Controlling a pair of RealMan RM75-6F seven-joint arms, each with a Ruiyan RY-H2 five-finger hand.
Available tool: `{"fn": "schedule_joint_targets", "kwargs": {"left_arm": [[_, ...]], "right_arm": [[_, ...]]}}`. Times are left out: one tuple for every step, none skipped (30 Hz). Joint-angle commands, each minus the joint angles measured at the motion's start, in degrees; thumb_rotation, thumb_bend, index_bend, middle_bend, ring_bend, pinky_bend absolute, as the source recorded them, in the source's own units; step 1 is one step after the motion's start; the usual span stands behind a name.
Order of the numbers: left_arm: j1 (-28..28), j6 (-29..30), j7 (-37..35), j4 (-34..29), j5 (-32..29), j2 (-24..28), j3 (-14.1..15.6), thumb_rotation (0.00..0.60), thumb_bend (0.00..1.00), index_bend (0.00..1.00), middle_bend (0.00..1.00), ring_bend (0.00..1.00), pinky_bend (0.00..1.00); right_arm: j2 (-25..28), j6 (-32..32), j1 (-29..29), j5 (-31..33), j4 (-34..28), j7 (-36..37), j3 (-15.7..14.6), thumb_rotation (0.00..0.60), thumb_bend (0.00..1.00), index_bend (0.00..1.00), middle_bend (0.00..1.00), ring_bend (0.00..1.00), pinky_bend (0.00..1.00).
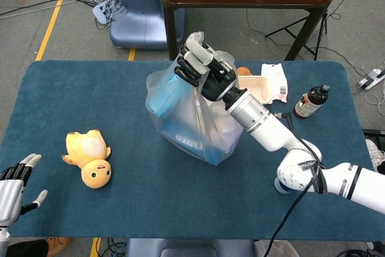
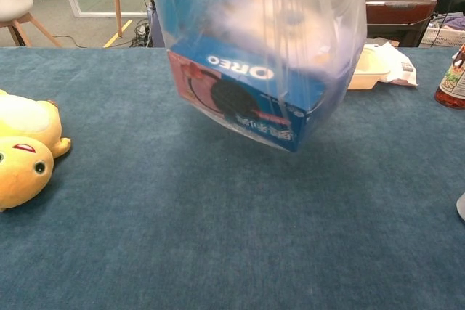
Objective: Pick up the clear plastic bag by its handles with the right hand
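The bag [image 1: 192,121] hangs clear of the table [image 1: 72,94], its handles bunched in the right hand [image 1: 201,70], whose fingers curl tight around them. Inside, the Oreo box [image 2: 243,99] sits tilted, so the load could swing or shift and drag the thin plastic through the grip. The left hand [image 1: 13,185] rests open, well apart, near the plush toy [image 1: 90,157].
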Motion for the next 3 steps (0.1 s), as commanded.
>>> {"fn": "schedule_joint_targets", "kwargs": {"left_arm": [[-0.1, 0.0, -0.1, 0.1, -0.1, -0.1, -0.1, 0.6, 0.21, 0.15, 0.16, 0.21, 0.22], [-0.1, -0.1, -0.2, 0.2, -0.1, -0.1, -0.1, 0.6, 0.21, 0.15, 0.16, 0.21, 0.22], [-0.1, -0.1, -0.2, 0.3, 0.0, -0.1, 0.0, 0.6, 0.21, 0.15, 0.16, 0.21, 0.22]], "right_arm": [[0.4, -0.8, -0.5, 1.0, -0.8, -1.5, 1.3, 0.6, 0.45, 0.82, 0.87, 0.9, 0.99], [0.4, -1.0, -0.8, 1.4, -1.1, -1.9, 1.7, 0.6, 0.45, 0.82, 0.87, 0.9, 0.99], [0.4, -1.2, -1.0, 1.6, -1.3, -2.3, 2.0, 0.6, 0.45, 0.82, 0.87, 0.9, 0.99]]}}
